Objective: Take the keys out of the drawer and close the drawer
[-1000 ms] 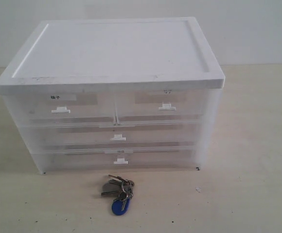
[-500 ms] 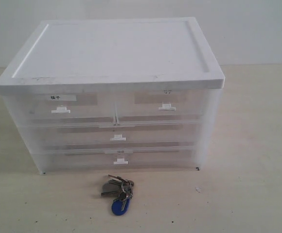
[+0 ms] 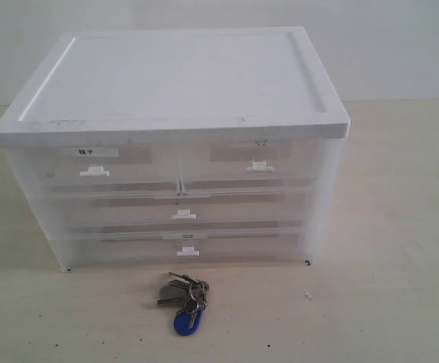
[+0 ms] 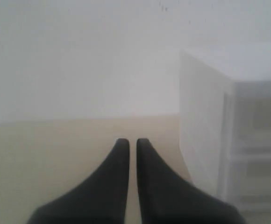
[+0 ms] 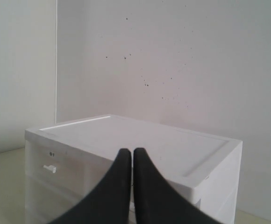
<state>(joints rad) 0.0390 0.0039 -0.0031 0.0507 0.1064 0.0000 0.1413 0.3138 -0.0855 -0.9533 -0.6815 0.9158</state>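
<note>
1. Task stage: the keys (image 3: 184, 296) lie on the bench (image 3: 386, 287) just in front of the cabinet (image 3: 174, 83), clear of its base, with the blue fob (image 3: 185, 324) at the end farthest from it. The drawer (image 3: 242, 210), the middle tier, sits in line with the tiers above and below it. On this evidence both parts of the task appear done.
2. Left hand (image 4: 127, 141): its two dark fingers are drawn almost together, leaving only a thin slit with nothing in it. It hangs over bare bench beside a side wall of the cabinet and apart from it.
3. Right hand (image 5: 128, 151): its fingers meet at the tips and hold nothing. It looks across the cabinet's white top from a raised position, and how near it stands cannot be told.
4. Next move: no grasp seems called for. The translucent front makes it hard to confirm that the drawer is fully home. If it stands proud, a light square push near the small white handle (image 3: 183, 215) would seat it.
5. Edges and room: the white top overhangs the drawer fronts, so a hand approaching from above must clear that rim. Open bench lies to either side and in front. The keys are the only loose item, and a low sweep before the cabinet would likely disturb them.
</note>
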